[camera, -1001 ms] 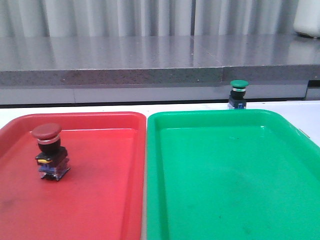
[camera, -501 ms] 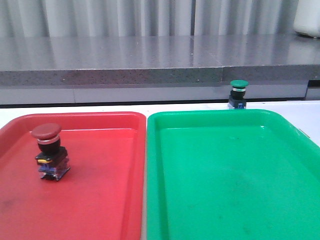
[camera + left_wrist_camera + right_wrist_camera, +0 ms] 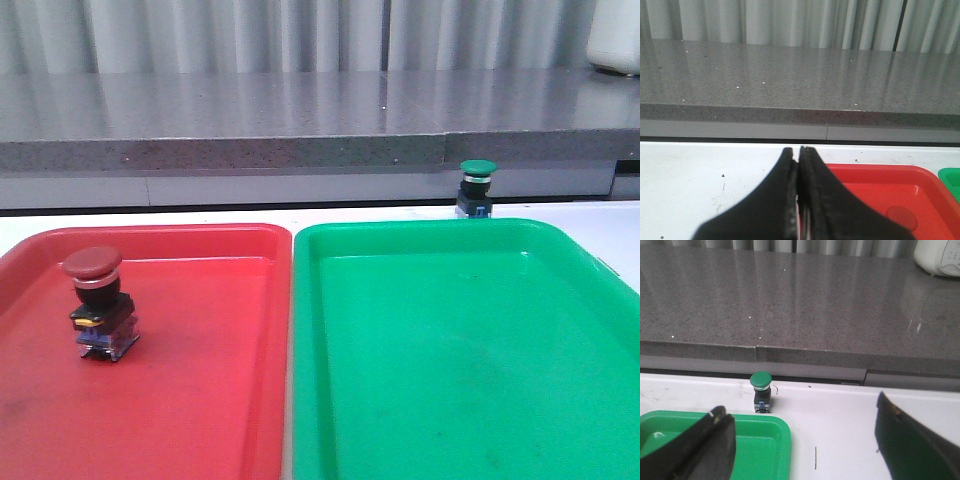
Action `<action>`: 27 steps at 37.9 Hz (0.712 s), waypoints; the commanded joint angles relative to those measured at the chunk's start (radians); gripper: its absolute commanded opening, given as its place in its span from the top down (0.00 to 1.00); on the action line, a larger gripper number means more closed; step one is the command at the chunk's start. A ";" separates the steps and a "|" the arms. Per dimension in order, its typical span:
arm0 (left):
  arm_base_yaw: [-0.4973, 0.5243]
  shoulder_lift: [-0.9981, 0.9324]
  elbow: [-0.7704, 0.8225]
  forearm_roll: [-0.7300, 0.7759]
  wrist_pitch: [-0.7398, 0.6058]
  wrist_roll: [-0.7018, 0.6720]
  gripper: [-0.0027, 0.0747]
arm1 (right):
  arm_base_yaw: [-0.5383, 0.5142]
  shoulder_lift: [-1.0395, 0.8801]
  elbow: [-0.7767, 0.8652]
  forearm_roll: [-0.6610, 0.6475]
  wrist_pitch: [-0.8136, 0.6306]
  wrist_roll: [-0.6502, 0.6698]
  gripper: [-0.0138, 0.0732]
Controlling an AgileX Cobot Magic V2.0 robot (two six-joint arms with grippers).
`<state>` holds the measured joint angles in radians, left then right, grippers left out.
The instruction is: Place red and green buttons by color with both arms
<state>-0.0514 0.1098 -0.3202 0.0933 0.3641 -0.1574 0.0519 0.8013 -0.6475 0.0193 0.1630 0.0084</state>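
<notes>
The red button [image 3: 98, 303] stands upright inside the red tray [image 3: 200, 400], near its left side. The green button [image 3: 476, 187] stands on the white table just behind the green tray [image 3: 450, 380]; it also shows in the right wrist view [image 3: 761, 390]. Neither arm shows in the front view. My left gripper [image 3: 798, 150] is shut and empty, its tips over the table at the red tray's far edge [image 3: 880, 172]. My right gripper [image 3: 800, 410] is wide open and empty, short of the green button, over the green tray's corner [image 3: 765, 435].
A grey stone ledge [image 3: 300, 120] runs along the back of the white table [image 3: 200, 215], with curtains behind. A white appliance [image 3: 615, 35] stands on the ledge at the far right. The two trays lie side by side, touching.
</notes>
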 commanded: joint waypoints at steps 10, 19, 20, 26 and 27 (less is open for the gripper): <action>0.005 0.009 -0.026 -0.007 -0.083 -0.011 0.99 | 0.005 0.372 -0.257 -0.012 -0.202 -0.001 0.16; 0.005 0.009 -0.026 -0.007 -0.083 -0.011 0.99 | 0.074 0.600 -0.448 -0.003 -0.005 0.001 0.16; 0.005 0.009 -0.026 -0.007 -0.083 -0.011 0.99 | 0.086 0.622 -0.475 0.003 0.010 0.001 0.16; 0.005 0.009 -0.026 -0.007 -0.083 -0.011 0.99 | 0.126 0.773 -0.607 0.061 0.092 0.053 0.16; 0.005 0.009 -0.026 -0.007 -0.083 -0.011 0.99 | 0.130 0.799 -0.629 0.065 0.104 0.065 0.16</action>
<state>-0.0514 0.1098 -0.3202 0.0933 0.3634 -0.1574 0.1680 1.5737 -1.1871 0.0610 0.2810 0.0397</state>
